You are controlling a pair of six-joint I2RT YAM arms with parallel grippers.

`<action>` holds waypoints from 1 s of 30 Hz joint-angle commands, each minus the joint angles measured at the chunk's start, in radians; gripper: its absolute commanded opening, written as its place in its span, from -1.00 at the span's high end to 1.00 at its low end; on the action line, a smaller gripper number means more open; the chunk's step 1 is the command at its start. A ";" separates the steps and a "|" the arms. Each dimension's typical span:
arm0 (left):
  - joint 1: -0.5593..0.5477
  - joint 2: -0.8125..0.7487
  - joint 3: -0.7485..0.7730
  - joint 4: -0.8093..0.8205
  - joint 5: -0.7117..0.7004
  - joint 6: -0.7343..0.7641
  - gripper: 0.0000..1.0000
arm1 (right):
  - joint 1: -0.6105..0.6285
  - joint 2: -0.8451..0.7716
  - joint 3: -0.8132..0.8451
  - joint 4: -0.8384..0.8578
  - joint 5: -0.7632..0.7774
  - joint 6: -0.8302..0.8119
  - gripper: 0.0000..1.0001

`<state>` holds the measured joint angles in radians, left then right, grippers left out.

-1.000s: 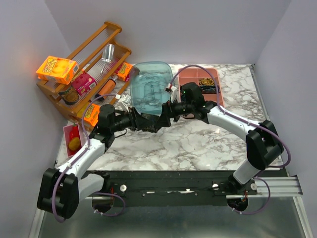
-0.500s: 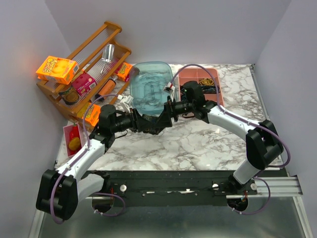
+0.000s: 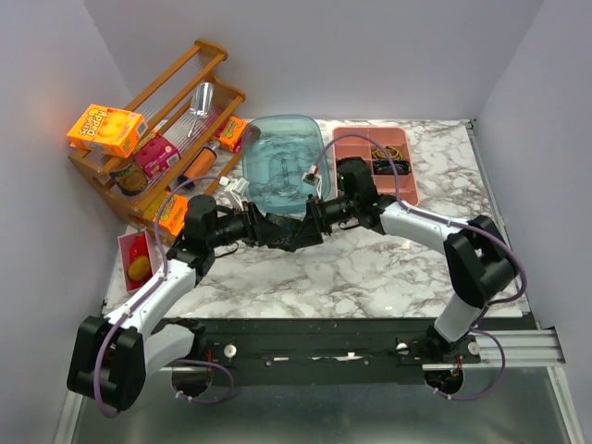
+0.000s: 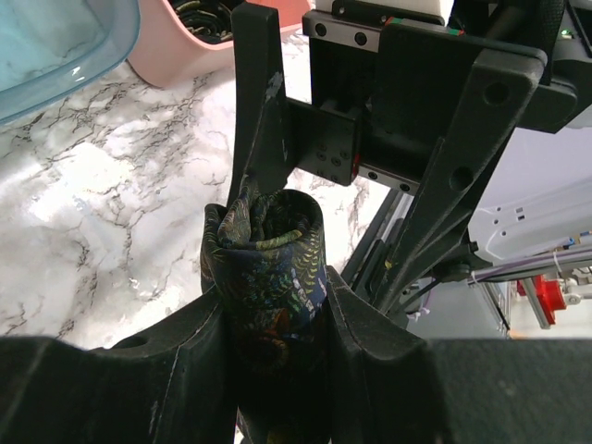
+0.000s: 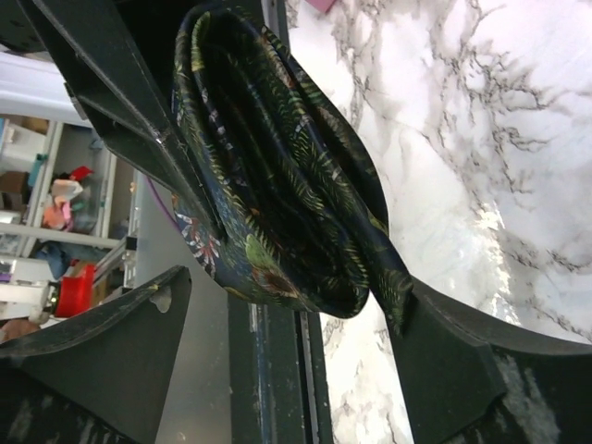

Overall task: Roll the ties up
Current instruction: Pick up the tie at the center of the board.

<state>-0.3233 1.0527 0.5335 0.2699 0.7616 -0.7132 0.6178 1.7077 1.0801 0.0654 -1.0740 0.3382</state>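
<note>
- Rolling looks nearly done: the tie (image 4: 268, 259) is a loose roll, clenched between the left gripper (image 4: 277, 301) fingers.
- Right gripper (image 5: 291, 287) straddles the same roll from the far end, jaws spread with a gap on one side, not clamping.
- Remaining, by my guess: secure the roll and set it down. No loose ties are visible, so I can't tell the count.
- Writing: the orange box (image 3: 106, 129), well off to the left gripper's side, has print too blurred to read. No label seen on the tie.

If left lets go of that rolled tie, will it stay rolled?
Probably not: the rolled tie is soft layered fabric, loosely coiled, so it may spring open. Pinched in the left gripper, it looks squashed, so likely floppy.
</note>
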 commanded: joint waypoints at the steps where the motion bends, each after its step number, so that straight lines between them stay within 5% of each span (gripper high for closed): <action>1: -0.008 -0.023 0.020 0.052 0.036 -0.008 0.36 | -0.004 0.004 -0.035 0.120 -0.064 0.065 -0.80; 15: -0.014 -0.071 0.034 0.006 0.062 0.003 0.36 | -0.112 -0.106 -0.051 0.197 -0.058 0.078 -1.00; 27: -0.039 -0.080 0.033 0.091 0.096 -0.049 0.36 | -0.105 -0.024 -0.167 0.762 -0.230 0.419 -1.00; 30: -0.045 -0.080 0.034 0.101 0.096 -0.055 0.36 | -0.099 0.003 -0.172 0.789 -0.236 0.452 -1.00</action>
<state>-0.3580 0.9859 0.5365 0.3210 0.8230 -0.7498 0.5056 1.6630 0.9302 0.6655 -1.2503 0.6815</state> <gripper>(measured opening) 0.431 0.998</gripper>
